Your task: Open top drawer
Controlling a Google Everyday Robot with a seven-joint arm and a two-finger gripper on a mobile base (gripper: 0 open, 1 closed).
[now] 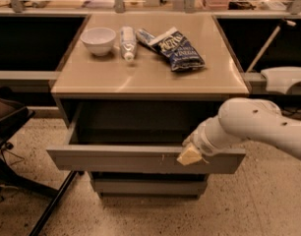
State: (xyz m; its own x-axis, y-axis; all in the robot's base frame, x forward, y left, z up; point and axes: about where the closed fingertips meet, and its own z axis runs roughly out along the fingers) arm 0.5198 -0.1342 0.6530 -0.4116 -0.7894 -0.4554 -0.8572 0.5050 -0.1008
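The top drawer (pixel 116 159) is a wide grey handleless drawer pulled well out from the cabinet, its dark interior showing behind the front panel. Small pale scratches sit right of centre on the front. My gripper (pixel 191 155) is at the top edge of the drawer front, right of centre, at the end of the white arm (pixel 249 127) that comes in from the right. Its pale tip rests over the front's upper edge.
On the tan cabinet top (pixel 150 75) stand a white bowl (pixel 98 40), a lying bottle (pixel 127 42) and a blue snack bag (pixel 176 48). A lower drawer front (pixel 150 186) shows below. A black chair (pixel 10 132) stands at the left.
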